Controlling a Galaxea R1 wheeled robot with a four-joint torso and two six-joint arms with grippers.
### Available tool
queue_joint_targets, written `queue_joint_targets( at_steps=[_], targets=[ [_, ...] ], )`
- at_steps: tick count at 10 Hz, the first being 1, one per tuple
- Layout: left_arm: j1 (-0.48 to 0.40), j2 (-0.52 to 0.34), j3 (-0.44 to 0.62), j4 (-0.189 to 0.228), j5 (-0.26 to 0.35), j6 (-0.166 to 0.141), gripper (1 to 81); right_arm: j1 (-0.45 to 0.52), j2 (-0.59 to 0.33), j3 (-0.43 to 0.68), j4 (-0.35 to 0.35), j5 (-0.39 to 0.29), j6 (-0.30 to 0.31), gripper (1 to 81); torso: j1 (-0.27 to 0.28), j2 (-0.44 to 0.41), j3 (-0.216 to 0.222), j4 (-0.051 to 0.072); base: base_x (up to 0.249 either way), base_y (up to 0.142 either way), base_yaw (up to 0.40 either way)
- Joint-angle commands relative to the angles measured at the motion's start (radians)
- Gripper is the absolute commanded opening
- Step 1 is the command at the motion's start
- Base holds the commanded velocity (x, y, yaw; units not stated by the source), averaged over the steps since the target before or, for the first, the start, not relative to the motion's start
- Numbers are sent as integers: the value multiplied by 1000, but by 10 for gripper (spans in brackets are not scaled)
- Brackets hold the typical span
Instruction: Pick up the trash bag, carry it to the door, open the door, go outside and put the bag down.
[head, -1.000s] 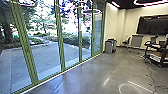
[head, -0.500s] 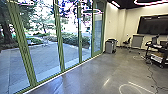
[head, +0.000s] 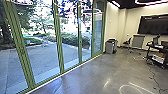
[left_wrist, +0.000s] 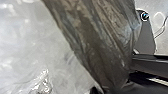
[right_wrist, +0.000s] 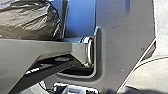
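Note:
The dark, thin plastic trash bag (left_wrist: 100, 40) stretches through the left wrist view and narrows into a gathered neck, where my left gripper (left_wrist: 113, 86) is shut on it. In the right wrist view the bulging, wrinkled trash bag (right_wrist: 30, 21) appears beyond a grey arm link. How my right gripper stands cannot be made out. Tall glass door panels in green frames (head: 58, 37) run along the left of the head view, with no gap visible between them.
Behind the glass lies a paved yard (head: 45, 60) with bushes and trees. A grey bin (head: 110, 47) stands near the far end of the glass. Farther right are an office chair (head: 127, 42) and a dark cart (head: 158, 56), with a cable (head: 153, 77) trailing over the floor.
The head picture has shifted slightly: the nearer green posts stand farther left and the cart a little farther right, so the camera has moved. The bin stays beside the glass.

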Motion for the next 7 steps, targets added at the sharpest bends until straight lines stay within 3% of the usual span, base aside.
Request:
queue_joint_targets(
  at_steps=[1, 7],
  targets=[
    [-64, -1, 2, 8, 61, 7, 10, 62, 10, 7, -4, -57, -3, 811, 0, 0, 0, 0, 126, -67, 0],
    [-64, -2, 2, 8, 61, 7, 10, 62, 10, 2, -4, -57, -3, 811, 0, 0, 0, 0, 130, -76, 0]
  ],
)
